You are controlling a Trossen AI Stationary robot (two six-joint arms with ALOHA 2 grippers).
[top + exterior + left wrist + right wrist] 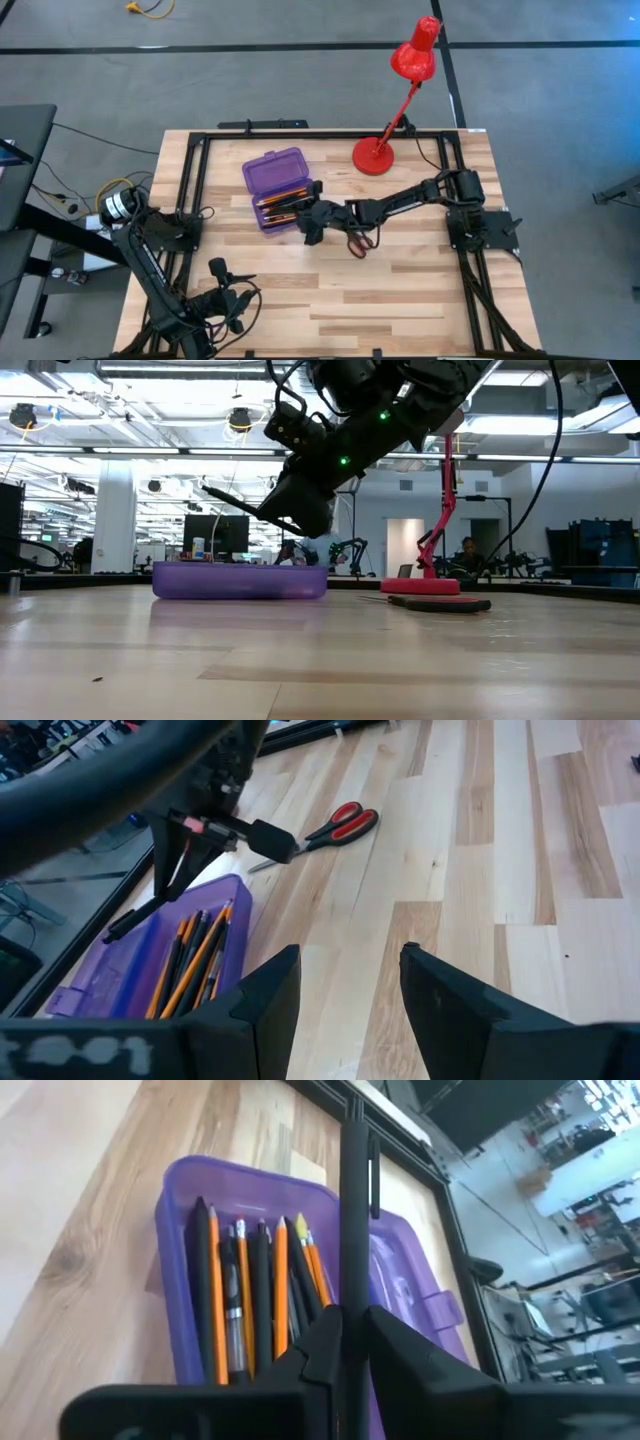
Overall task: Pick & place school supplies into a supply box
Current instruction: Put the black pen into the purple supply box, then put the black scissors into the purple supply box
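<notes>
The purple supply box (275, 185) lies open on the table's far left, with its lid flat beside a tray that holds several orange pencils and black pens (255, 1295). Just over the tray's right end, my right gripper (310, 225) is shut on a slim black pen (355, 1210). The red-handled scissors (360, 241) lie flat on the wood to the right of that gripper. My left gripper (350, 1000) waits open near the table's near left corner (228, 292), nothing between its fingers. My right gripper pinches the black pen between its two fingers at one end of its barrel (348, 1325). The pen runs on forward past the fingertips, along the fingers. It comes in slanting down from the table's right. The pen (245, 503) hangs tilted above the box, touching nothing.
A red desk lamp (412, 62) stands on its round base (375, 157) at the far middle-right. A black metal frame (300, 133) runs along the table's far, left and right edges. Bare wood (330, 300) covers the near half.
</notes>
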